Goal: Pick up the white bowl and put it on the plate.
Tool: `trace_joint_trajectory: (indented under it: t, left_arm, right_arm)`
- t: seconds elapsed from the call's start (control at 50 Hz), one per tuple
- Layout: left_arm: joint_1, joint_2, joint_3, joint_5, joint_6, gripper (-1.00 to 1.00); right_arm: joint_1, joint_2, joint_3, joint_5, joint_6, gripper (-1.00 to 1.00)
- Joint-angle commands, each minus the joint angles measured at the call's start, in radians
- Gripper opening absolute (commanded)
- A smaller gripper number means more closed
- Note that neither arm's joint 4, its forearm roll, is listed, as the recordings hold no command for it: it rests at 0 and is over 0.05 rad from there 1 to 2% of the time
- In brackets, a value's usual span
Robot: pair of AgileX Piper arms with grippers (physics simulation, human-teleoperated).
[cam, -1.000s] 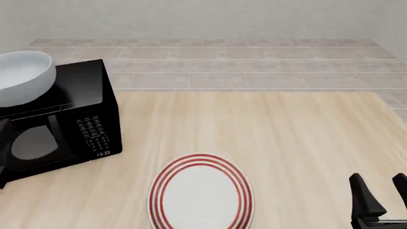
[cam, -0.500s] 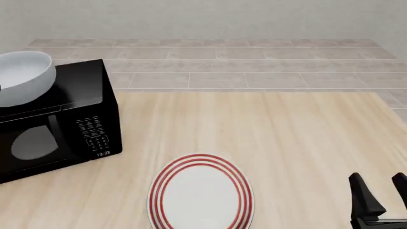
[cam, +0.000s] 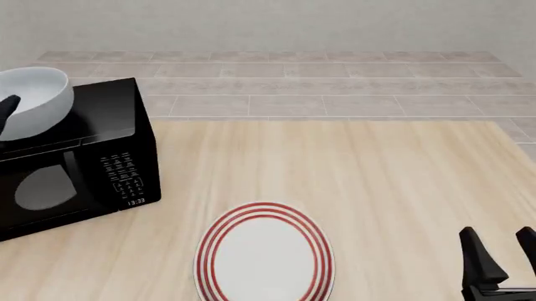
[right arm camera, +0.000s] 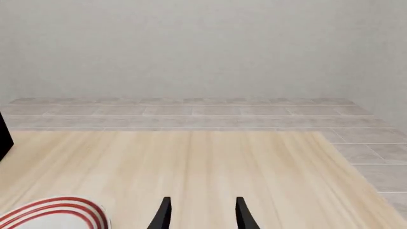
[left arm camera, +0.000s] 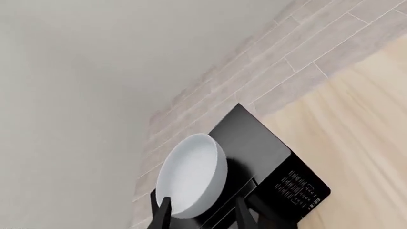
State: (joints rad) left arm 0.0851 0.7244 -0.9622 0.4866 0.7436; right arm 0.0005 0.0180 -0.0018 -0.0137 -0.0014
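Observation:
The white bowl (cam: 34, 100) sits on top of a black microwave (cam: 92, 163) at the table's far left. One dark fingertip (cam: 9, 108) of my left gripper shows at the picture's left edge, against the bowl's side. In the left wrist view the left gripper (left arm camera: 202, 217) is open, its fingers astride the near edge of the bowl (left arm camera: 190, 179); I cannot tell whether they touch it. The red-ringed plate (cam: 265, 254) lies flat at the front middle of the table, also seen as the plate (right arm camera: 57, 214). My right gripper (cam: 503, 260) stands open and empty at the front right, right of the plate.
The microwave takes up the table's left side, with its door and keypad (cam: 122, 179) facing the front. Light wooden tabletop (cam: 360, 175) runs between it and the right edge. Tiled floor (cam: 335, 88) and a plain wall lie beyond.
The left arm's dark part low beside the microwave has left the view, and a left fingertip now shows up by the bowl. Bowl, plate and right gripper have not moved.

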Motion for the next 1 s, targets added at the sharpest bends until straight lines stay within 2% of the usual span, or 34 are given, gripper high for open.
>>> trace_joint_trajectory:
  t: [0.02,0.1,0.12,0.14,0.24,0.26,0.3,0.32,0.38,0.46,0.5,0.62,0.8,1.0]
  left_arm:
    - [0.025,0.092,-0.044,0.030,0.059,1.00]
    - [0.047,0.125,-0.053,0.047,0.086,1.00]
    - [0.046,0.116,-0.022,0.022,0.093,1.00]
    - [0.058,0.143,-0.067,0.044,0.087,1.00]
    - [0.076,0.165,-0.081,0.045,0.111,1.00]
    - [0.100,0.170,-0.064,0.002,0.144,1.00]
    - [0.113,0.190,-0.052,-0.012,0.159,1.00]
    - [0.110,0.184,-0.023,-0.031,0.194,1.00]
    - [0.111,0.200,-0.037,-0.026,0.183,1.00]
    - [0.103,0.197,0.000,-0.056,0.227,1.00]
    - [0.093,0.202,-0.013,-0.034,0.215,1.00]
    - [0.088,0.205,-0.005,-0.017,0.238,1.00]
    - [0.099,0.262,-0.062,-0.010,0.219,1.00]
    - [0.121,0.297,-0.028,-0.032,0.229,1.00]
  right_arm:
    - [0.000,0.000,0.000,0.000,0.000,1.00]
    - [0.000,0.000,0.000,0.000,0.000,1.00]
    - [0.000,0.000,0.000,0.000,0.000,1.00]
    - [0.000,0.000,0.000,0.000,0.000,1.00]
    - [0.000,0.000,0.000,0.000,0.000,1.00]
    - [0.000,0.000,0.000,0.000,0.000,1.00]
    - [0.000,0.000,0.000,0.000,0.000,1.00]
    - [0.000,0.000,0.000,0.000,0.000,1.00]
    - [0.000,0.000,0.000,0.000,0.000,1.00]
    - [0.000,0.000,0.000,0.000,0.000,1.00]
    - [0.000,0.001,0.000,0.000,0.000,1.00]
    - [0.000,0.000,0.000,0.000,0.000,1.00]
    - [0.000,0.000,0.000,0.000,0.000,1.00]
    - [0.000,0.000,0.000,0.000,0.000,1.00]
